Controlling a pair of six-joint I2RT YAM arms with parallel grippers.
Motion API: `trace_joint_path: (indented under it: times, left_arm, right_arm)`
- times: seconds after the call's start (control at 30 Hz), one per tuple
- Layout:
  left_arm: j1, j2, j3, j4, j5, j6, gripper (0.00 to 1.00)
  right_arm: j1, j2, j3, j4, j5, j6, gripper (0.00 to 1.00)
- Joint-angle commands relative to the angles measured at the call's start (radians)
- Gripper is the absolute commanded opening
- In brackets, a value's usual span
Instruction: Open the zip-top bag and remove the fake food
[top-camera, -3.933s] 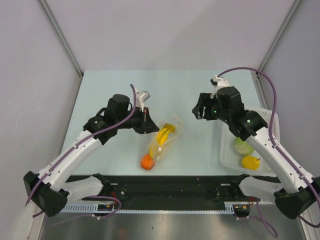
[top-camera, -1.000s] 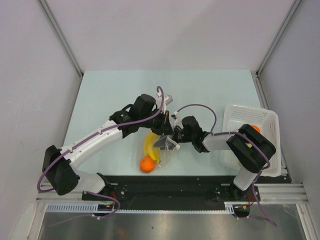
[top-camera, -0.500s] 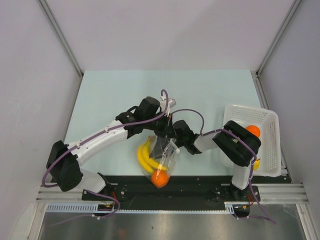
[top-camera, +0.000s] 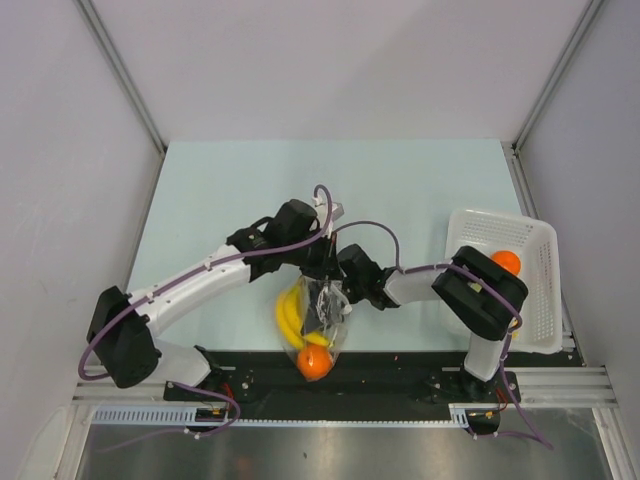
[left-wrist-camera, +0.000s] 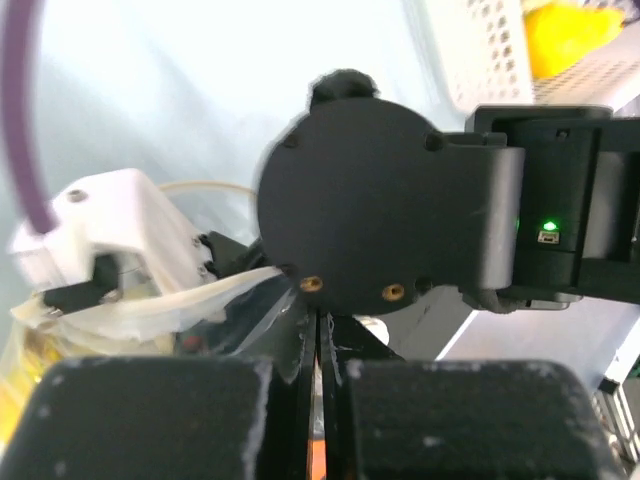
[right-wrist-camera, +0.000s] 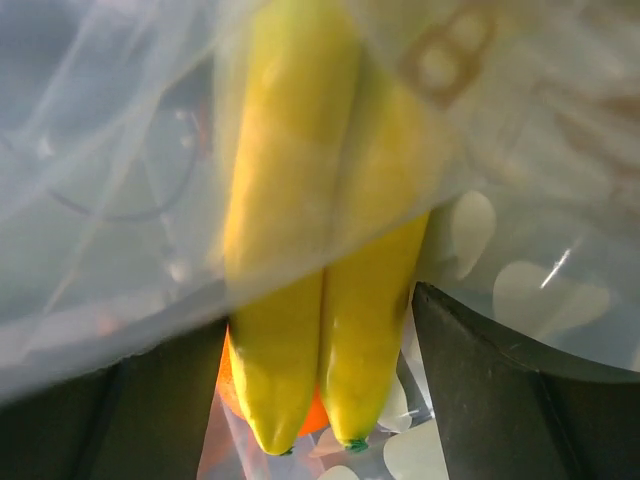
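Zip-top bag (top-camera: 325, 330) is soft, slippery film, bottom-heavy with fake food (top-camera: 291, 315); left end effector (left-wrist-camera: 318, 345) clenched on its top edge; right end effector (right-wrist-camera: 320, 385) spread open; grasp at the zip strip.

From above we cannot see the mouth of the zip-top bag (top-camera: 337, 332) above the table, because both wrists cover it. In the left wrist view the right arm's black housing (left-wrist-camera: 380, 200) hides most of the bag. Close up, its film blurs, and we glimpse only slivers of the orange (right-wrist-camera: 229, 385) behind the bananas (right-wrist-camera: 290, 250).
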Motion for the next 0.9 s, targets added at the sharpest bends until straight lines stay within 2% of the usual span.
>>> trace_joint_path:
  times: [0.0, 0.07, 0.1, 0.17, 0.27, 0.3, 0.37, 0.43, 0.47, 0.73, 0.8, 0.87]
  left_arm:
    - [-0.002, -0.030, 0.011, 0.065, -0.012, -0.016, 0.00]
    - [-0.002, -0.036, 0.008, 0.064, -0.012, -0.018, 0.00]
    - [-0.002, -0.040, 0.000, 0.061, -0.015, -0.019, 0.00]
    - [-0.002, -0.053, -0.011, 0.053, -0.021, -0.018, 0.00]
    - [-0.001, -0.092, -0.037, 0.045, -0.038, -0.004, 0.00]
    - [0.001, -0.117, -0.046, 0.041, -0.040, 0.004, 0.00]
    - [0.006, -0.140, -0.052, 0.025, -0.046, 0.036, 0.00]
    - [0.009, -0.177, -0.055, 0.012, -0.050, 0.065, 0.00]
    - [0.010, -0.188, -0.055, 0.004, -0.070, 0.073, 0.00]
    - [0.087, -0.257, -0.061, -0.080, -0.182, 0.100, 0.00]
    - [0.113, -0.270, -0.065, -0.085, -0.164, 0.108, 0.00]
    - [0.147, -0.293, -0.058, -0.059, -0.124, 0.116, 0.00]
  right_arm:
    - [0.074, 0.091, 0.070, -0.122, 0.033, -0.084, 0.75]
    - [0.066, 0.107, 0.076, -0.125, 0.044, -0.079, 0.70]
    - [0.063, 0.104, 0.068, -0.120, 0.059, -0.075, 0.63]
    - [0.051, 0.081, 0.053, -0.088, 0.065, -0.052, 0.62]
    - [0.023, 0.021, 0.021, -0.056, 0.070, -0.023, 0.42]
    - [0.011, 0.010, 0.016, -0.053, 0.065, -0.017, 0.28]
    - [0.000, -0.036, 0.009, -0.054, 0.064, -0.003, 0.18]
    - [-0.015, -0.080, 0.012, -0.080, 0.067, 0.002, 0.03]
    - [-0.021, -0.096, 0.015, -0.092, 0.070, 0.002, 0.00]
    - [-0.063, -0.249, 0.062, -0.261, 0.134, -0.010, 0.00]
    - [-0.058, -0.284, 0.093, -0.322, 0.189, -0.036, 0.00]
    - [-0.040, -0.295, 0.139, -0.460, 0.329, -0.064, 0.00]
